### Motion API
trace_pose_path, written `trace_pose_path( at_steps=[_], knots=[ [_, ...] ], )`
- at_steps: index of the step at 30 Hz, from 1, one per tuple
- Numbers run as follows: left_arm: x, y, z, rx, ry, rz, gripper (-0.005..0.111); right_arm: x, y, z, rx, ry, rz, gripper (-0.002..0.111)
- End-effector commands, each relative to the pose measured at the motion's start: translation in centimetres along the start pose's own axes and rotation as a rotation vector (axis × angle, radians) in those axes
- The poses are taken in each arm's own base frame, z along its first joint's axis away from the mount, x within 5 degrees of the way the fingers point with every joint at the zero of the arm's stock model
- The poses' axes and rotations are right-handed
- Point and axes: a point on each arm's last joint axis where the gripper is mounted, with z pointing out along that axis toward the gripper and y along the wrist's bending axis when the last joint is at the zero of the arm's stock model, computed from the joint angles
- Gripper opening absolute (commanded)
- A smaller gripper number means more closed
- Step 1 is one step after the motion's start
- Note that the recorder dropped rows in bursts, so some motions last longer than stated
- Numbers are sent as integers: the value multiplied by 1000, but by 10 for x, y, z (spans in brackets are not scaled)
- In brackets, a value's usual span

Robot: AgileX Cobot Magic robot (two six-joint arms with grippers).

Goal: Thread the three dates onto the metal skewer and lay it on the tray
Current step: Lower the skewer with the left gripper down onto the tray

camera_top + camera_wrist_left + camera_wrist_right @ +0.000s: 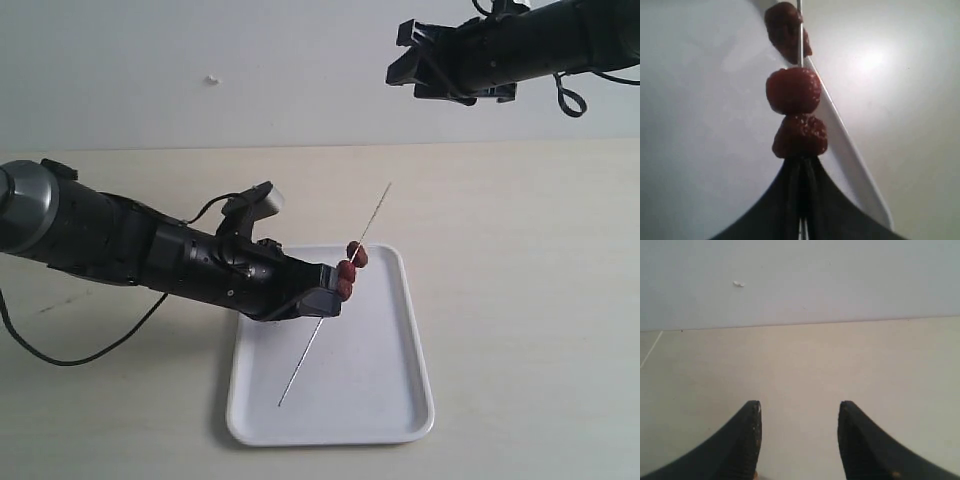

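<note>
Table (520, 300) | skewer (375, 213) diagonal, far end rightward | left tool (335, 290) clamps it | right tool (397, 55) apart

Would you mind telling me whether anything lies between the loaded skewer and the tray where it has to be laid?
Nothing visible does. The left hand holds the skewer, with all three dates on it, slanted over the tray, and the white surface under it is bare.

Three dates (347, 270), one skewer (375, 212), one tray (385, 385).
</note>
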Motion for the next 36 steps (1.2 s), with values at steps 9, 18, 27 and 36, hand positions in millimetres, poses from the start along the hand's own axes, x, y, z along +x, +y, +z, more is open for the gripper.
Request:
trace_pose_path(
  at_steps=[9, 18, 27, 36],
  knots=[
    [3, 1, 1, -13, 4, -82, 0, 0, 4, -5, -26, 20, -2, 47],
    [7, 2, 1, -33, 43, -110, 0, 1, 5, -6, -35, 33, -6, 47],
    [9, 3, 0, -44, 74, -129, 0, 2, 5, -6, -35, 48, -5, 47],
    [13, 4, 0, -59, 108, -145, 0, 2, 5, -6, -35, 48, -5, 47]
  ],
)
